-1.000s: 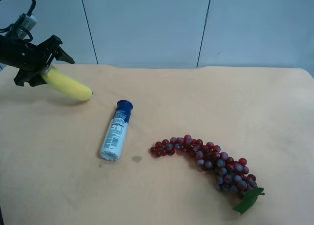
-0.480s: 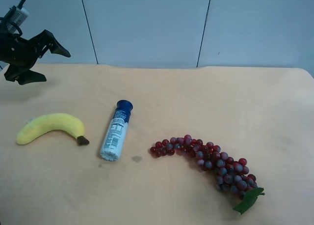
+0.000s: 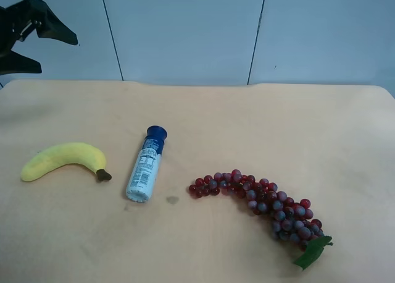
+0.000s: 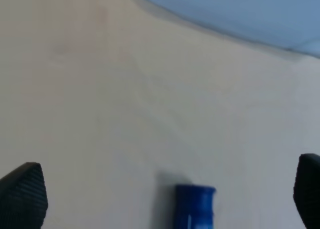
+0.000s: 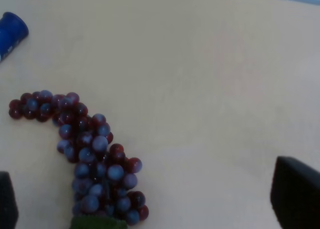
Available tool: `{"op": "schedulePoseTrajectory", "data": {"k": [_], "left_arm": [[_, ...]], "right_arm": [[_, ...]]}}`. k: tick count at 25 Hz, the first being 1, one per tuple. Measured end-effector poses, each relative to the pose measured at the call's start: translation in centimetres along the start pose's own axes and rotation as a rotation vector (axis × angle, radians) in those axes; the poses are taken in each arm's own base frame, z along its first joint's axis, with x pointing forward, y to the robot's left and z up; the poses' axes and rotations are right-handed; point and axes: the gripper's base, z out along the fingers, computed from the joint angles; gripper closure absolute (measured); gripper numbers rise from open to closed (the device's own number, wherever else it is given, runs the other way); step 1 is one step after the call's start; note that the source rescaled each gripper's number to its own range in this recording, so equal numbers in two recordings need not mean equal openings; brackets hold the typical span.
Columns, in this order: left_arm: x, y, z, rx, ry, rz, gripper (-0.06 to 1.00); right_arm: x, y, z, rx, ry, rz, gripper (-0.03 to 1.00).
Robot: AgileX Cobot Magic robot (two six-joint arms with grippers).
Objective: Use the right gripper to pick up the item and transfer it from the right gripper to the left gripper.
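Observation:
The yellow plush banana (image 3: 62, 157) lies on the tan table (image 3: 247, 122) at the left of the exterior high view, its dark stem tip pointing toward the white bottle (image 3: 145, 165). No gripper holds it. A black gripper (image 3: 58, 55) at that view's upper left hangs open and empty, high above the table's back corner. In the left wrist view the left gripper (image 4: 164, 193) is open, with the bottle's blue cap (image 4: 195, 204) below it. In the right wrist view the right gripper (image 5: 150, 196) is open over the grape bunch (image 5: 90, 154). The banana shows in neither wrist view.
The white bottle with its blue cap lies just right of the banana. The red-purple grape bunch (image 3: 265, 202) with a green leaf lies at the front right. A blue-grey wall runs behind the table's back edge.
One second ago the gripper at the upper left held the banana above the table. It let go, the banana dropped onto the table, and the open gripper rose up and back.

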Motion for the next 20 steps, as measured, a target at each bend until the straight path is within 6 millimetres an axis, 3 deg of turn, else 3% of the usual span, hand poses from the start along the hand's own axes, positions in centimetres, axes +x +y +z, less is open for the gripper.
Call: {"op": "schedulePoseTrajectory", "data": {"k": [1,6,13,16,20], "left_arm": [[0.0,0.0,0.0,0.000,0.000,0.000,-0.05],[0.7,-2.6,-5.1,-0.003,0.000,0.104,-0.05],[3.4,-4.8,-12.1,-0.112,0.022,0.221,-0.05],[5.5,-5.8,-15.7,-0.166,0.015,0.261,-0.05],[8.8,-6.0,-18.0,-0.200,-0.029,0.279,-0.05]], "right_arm": [[0.0,0.0,0.0,0.000,0.000,0.000,-0.03],[0.0,0.0,0.0,0.000,0.000,0.000,-0.03],[0.0,0.0,0.0,0.000,0.000,0.000,-0.03],[0.0,0.0,0.0,0.000,0.000,0.000,-0.03],[0.0,0.0,0.0,0.000,0.000,0.000,-0.03]]}}
